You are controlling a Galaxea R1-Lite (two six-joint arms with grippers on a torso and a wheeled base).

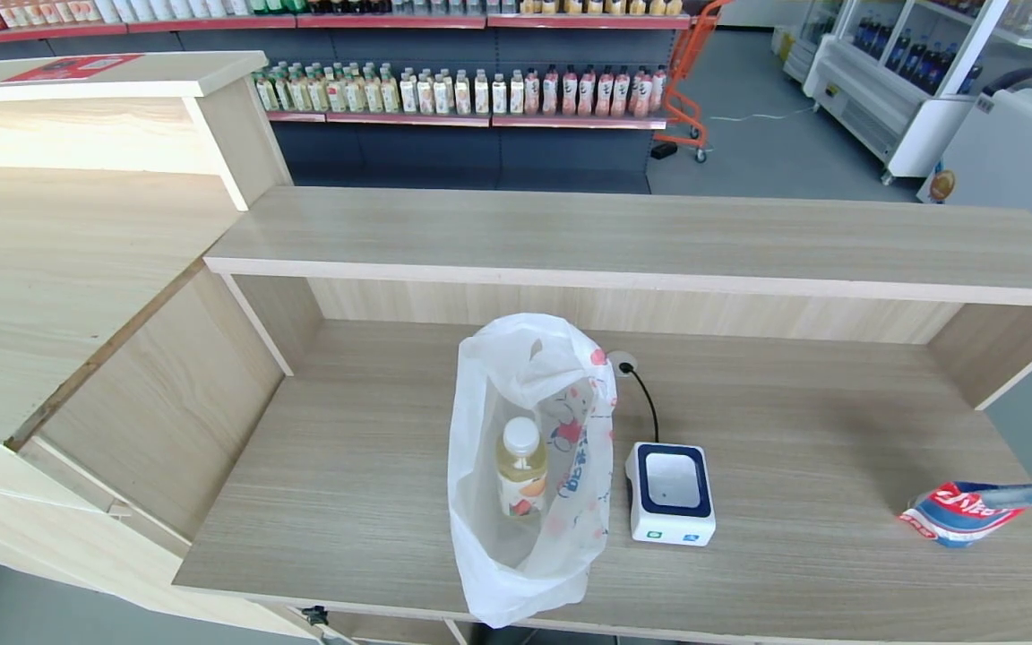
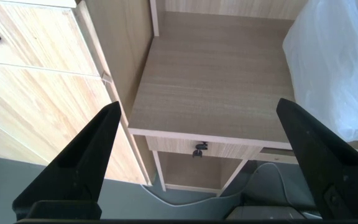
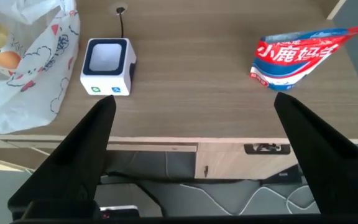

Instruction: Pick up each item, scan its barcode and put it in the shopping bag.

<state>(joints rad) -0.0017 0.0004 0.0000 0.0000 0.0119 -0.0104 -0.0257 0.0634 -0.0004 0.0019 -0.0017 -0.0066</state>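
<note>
A white plastic shopping bag (image 1: 525,502) stands open at the middle of the wooden counter (image 1: 346,466), with a pale juice bottle (image 1: 520,466) upright inside it. Just right of the bag sits the white and blue barcode scanner (image 1: 670,493), window facing up. A red, white and blue snack bag (image 1: 964,512) lies near the counter's right end. My left gripper (image 2: 197,109) is open and hangs off the counter's front left corner, the bag (image 2: 334,68) to one side. My right gripper (image 3: 194,102) is open before the front edge, between the scanner (image 3: 107,65) and the snack bag (image 3: 297,56).
A raised shelf (image 1: 641,237) runs along the back of the counter. The scanner's black cable (image 1: 646,394) leads to a hole behind it. A wooden cabinet with drawers (image 2: 36,81) stands to the left. Under the front edge is a drawer lock (image 2: 199,148).
</note>
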